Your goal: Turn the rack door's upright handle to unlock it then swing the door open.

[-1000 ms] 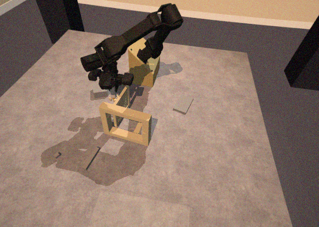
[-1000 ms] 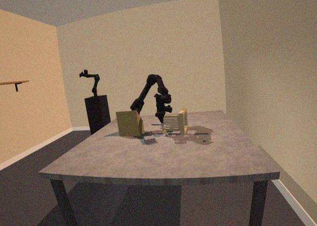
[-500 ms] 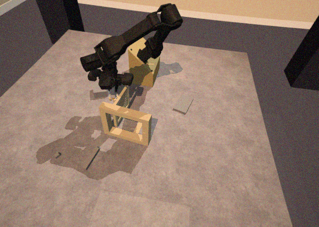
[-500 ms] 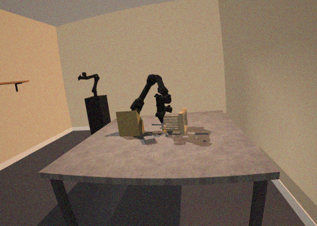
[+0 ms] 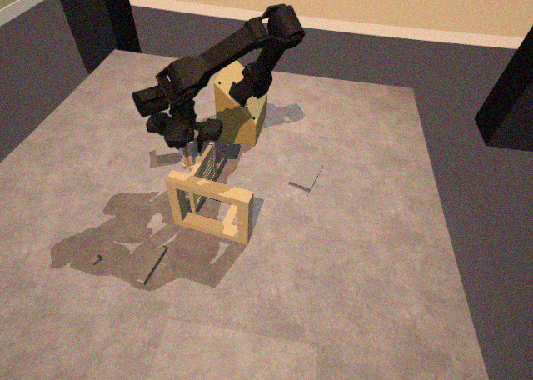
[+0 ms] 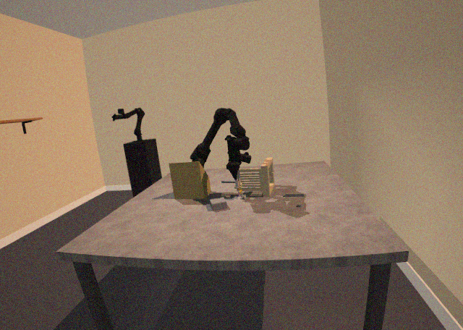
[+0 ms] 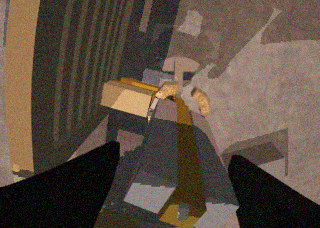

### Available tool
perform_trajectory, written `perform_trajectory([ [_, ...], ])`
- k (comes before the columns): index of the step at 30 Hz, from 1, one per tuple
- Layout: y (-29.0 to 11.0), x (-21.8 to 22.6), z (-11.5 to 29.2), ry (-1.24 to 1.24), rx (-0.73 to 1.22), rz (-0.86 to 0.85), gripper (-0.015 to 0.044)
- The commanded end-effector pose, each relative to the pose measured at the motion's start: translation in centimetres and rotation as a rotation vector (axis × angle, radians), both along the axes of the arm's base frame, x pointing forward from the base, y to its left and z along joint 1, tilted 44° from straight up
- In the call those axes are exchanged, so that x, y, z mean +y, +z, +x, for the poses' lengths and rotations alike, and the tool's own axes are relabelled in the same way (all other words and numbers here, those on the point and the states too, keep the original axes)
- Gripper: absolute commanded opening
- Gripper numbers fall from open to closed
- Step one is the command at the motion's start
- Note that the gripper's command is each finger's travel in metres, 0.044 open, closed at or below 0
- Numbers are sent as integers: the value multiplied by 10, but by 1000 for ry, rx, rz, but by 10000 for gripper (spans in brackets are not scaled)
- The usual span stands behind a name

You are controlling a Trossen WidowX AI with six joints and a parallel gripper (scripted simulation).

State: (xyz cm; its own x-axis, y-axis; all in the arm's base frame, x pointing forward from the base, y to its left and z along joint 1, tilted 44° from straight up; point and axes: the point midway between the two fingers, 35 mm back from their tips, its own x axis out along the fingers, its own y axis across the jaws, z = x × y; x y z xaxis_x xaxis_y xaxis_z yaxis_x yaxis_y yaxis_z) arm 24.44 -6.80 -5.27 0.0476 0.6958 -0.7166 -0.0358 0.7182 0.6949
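Observation:
The slatted rack door stands swung out from the tan frame, roughly square to it; the exact angle cannot be read. The upright handle, grey with an orange strip, is at the door's free edge. My gripper is over the handle, pointing down. Its black fingers are open, one on each side of the handle in the wrist view, with gaps beside it. Whether the handle is turned a full quarter is unclear.
A tall tan box stands behind the door, near the arm's base. A flat grey plate lies to the right. A grey bracket lies left of the door. A thin bar and small hook lie before the frame.

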Motion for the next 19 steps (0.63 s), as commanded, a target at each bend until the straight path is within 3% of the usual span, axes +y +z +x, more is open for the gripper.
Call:
perform_trajectory([
  [1, 7, -9, 3, 4, -14, -12, 283],
  [19, 33, -34, 0, 4, -13, -13, 283],
])
